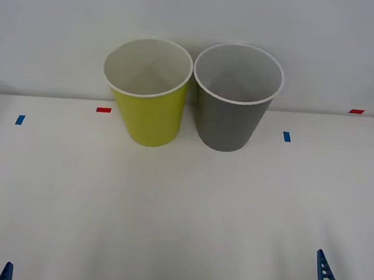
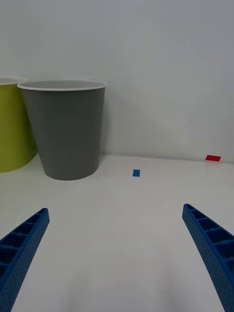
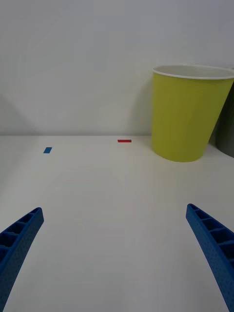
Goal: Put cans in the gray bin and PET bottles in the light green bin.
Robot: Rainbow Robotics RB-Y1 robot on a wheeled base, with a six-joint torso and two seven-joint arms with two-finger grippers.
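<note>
The light green bin (image 1: 150, 116) and the gray bin (image 1: 228, 121) stand upright side by side at the back of the white table, nearly touching, both with white insides. Cans and PET bottles are out of view. My right gripper (image 1: 353, 266) is open well above the table at the front right, with nothing between its fingers. Its wrist view faces the gray bin (image 2: 68, 131) and an edge of the light green bin (image 2: 12, 126). My left gripper (image 3: 114, 231) is open and holds nothing, with one fingertip (image 1: 6, 272) at the front left. It faces the light green bin (image 3: 187, 117).
Small tape marks lie on the table: a red one (image 1: 103, 110) and a blue one (image 1: 20, 120) on the left, a blue one (image 1: 286, 136) and a red one (image 1: 356, 111) on the right. A white wall rises just behind the bins.
</note>
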